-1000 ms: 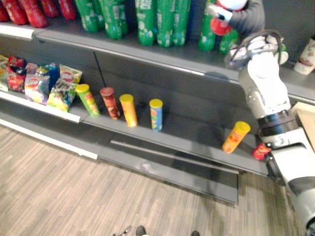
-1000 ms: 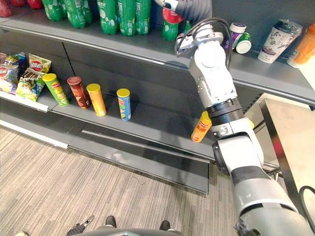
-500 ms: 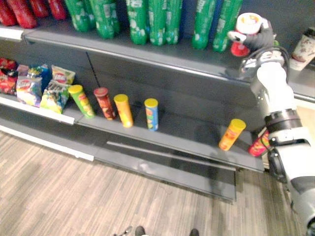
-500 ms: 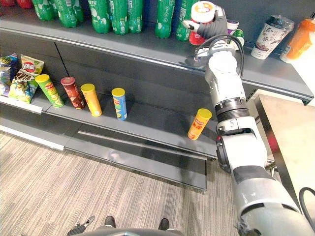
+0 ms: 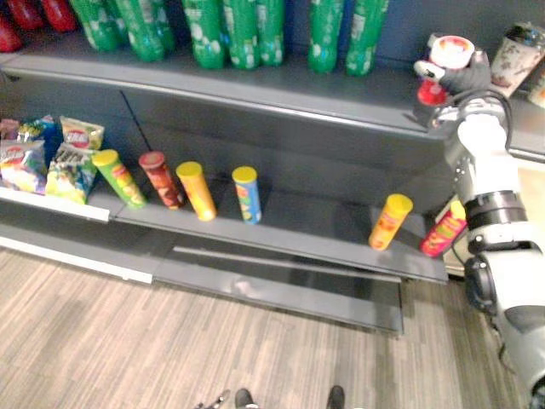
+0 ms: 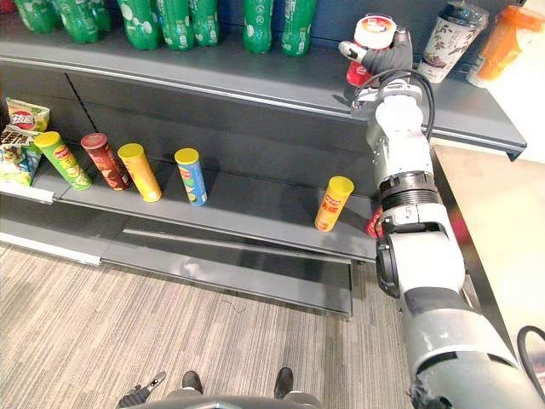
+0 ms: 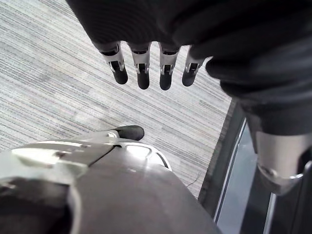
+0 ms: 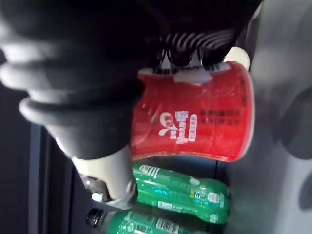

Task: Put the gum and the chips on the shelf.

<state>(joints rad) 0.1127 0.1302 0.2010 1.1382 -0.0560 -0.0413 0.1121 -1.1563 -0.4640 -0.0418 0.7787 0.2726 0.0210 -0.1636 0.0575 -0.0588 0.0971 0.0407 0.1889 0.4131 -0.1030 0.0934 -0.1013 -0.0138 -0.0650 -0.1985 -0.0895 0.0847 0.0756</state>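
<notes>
The left hand (image 7: 143, 73) hangs over the floor (image 7: 58, 87), fingers straight and slack. Chip cans (image 6: 333, 203) stand on the lower shelf (image 6: 255, 209). At the upper shelf (image 6: 255, 81), the right hand (image 6: 393, 58) is curled round a red tub (image 6: 372, 34), possibly the gum; whether it touches the shelf is unclear. Green bottles (image 6: 281, 17) stand behind.
</notes>
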